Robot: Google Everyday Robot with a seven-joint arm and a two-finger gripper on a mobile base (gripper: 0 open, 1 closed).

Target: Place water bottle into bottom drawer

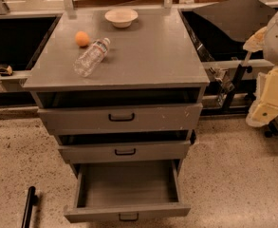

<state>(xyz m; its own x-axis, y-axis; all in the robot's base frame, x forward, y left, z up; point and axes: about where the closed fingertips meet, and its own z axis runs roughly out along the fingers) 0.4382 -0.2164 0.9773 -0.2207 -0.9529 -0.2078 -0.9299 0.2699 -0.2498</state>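
Cabinet top [148, 56] holds water bottle [91, 57]; end effector [264, 109] half-cropped far right.

A small clear crinkled water bottle [92, 57] with a white cap and white label band is laid on its side on the grey bench [152, 56], near its left edge, with the cap turned toward the far right. The bottom drawer [96, 213], the deepest of three, is pulled out, its grey floor exposed and a black handle seen on its front. The tool [265, 109] is seen at the right edge, well apart from both.
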